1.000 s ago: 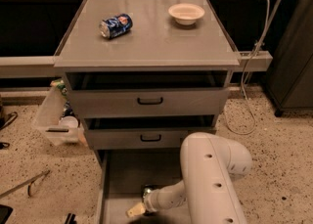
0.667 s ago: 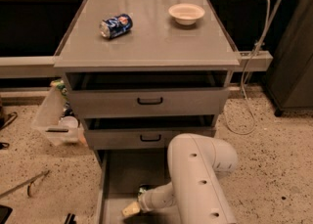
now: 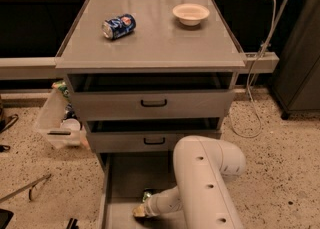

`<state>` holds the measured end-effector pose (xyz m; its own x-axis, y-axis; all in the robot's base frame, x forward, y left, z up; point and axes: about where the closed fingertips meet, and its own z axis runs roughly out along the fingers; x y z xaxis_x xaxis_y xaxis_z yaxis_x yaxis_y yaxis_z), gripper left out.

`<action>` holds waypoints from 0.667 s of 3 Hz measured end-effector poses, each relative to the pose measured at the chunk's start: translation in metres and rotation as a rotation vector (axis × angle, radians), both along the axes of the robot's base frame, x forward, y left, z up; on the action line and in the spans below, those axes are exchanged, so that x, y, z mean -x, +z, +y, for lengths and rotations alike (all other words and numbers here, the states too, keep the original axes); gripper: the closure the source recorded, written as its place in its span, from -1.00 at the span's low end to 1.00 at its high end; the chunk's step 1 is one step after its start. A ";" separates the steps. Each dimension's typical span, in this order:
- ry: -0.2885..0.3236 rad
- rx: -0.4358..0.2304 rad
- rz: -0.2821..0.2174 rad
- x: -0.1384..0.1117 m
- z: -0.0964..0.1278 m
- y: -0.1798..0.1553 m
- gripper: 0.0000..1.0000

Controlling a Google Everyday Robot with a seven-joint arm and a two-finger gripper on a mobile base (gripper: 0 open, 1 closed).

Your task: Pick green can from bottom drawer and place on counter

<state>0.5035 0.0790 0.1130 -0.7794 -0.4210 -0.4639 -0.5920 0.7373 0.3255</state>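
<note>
The bottom drawer is pulled open, and its grey floor shows below the two shallower drawers. A small green can shows only as a dark green bit on the drawer floor, mostly hidden behind my wrist. My gripper reaches down into the drawer at its front, just in front of and below the can. My white arm covers the right half of the drawer. The counter is the flat grey top of the cabinet.
A blue can lies on its side on the counter at the left. A pale bowl stands at the back right. A clear plastic bin sits on the floor left of the cabinet. A cable hangs at the right.
My arm has swung a little to the left over the drawer. The gripper stays low at the drawer's front, close to the can.
</note>
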 end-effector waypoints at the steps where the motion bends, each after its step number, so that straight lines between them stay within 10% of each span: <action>1: 0.000 0.000 0.000 0.000 0.000 0.000 0.28; 2: 0.000 0.000 0.000 0.000 0.000 0.000 0.75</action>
<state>0.5035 0.0790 0.1130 -0.7794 -0.4211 -0.4639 -0.5920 0.7372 0.3256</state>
